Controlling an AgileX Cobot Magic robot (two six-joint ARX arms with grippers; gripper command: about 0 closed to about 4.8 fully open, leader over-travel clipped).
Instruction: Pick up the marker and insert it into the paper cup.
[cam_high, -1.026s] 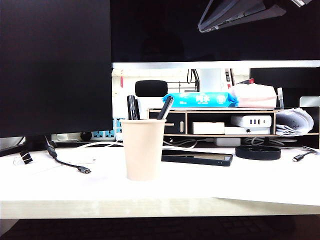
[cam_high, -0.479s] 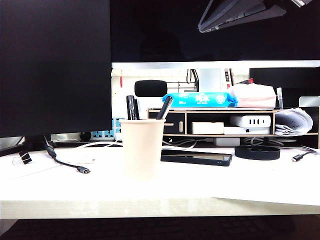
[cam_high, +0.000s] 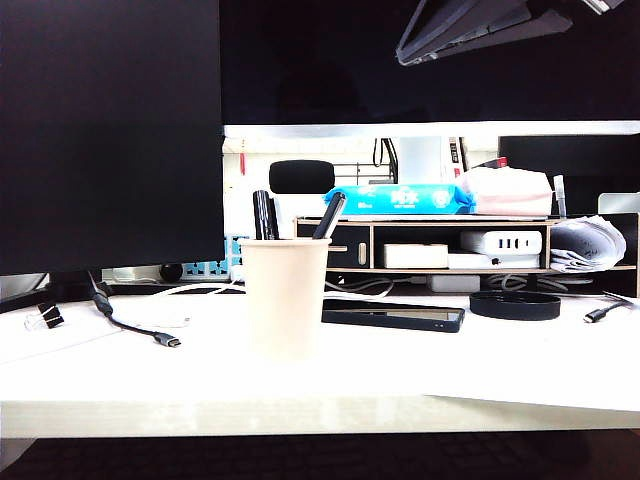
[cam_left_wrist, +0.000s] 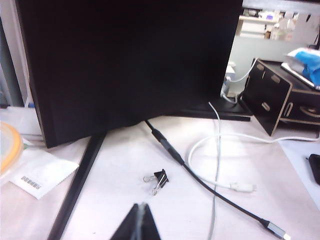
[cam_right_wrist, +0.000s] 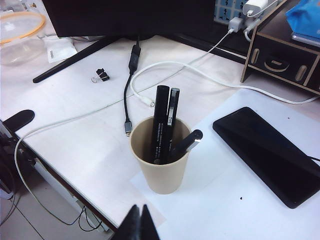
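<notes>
My right gripper hangs above and just in front of the plain cream-beige tapered paper cup, its 2 dark fingers pressed together with nothing between them. The cup stands upright on the white table, and the thick black cylindrical marker stands inside it, leaning against the rim with its glossy end sticking up above the rim. Beside the marker in the same cup are a slimmer black pen with pale lettering and a dark pen with a greyish tip, which tilts toward the flat black phone lying near the cup. In the exterior view the cup stands in front of the phone, with the marker rising above its rim. My left gripper is well away from the cup, over the table near a small black binder clip and a black cable with a metal plug, below the large dark monitor; its fingers meet in a closed point and hold nothing.
</notes>
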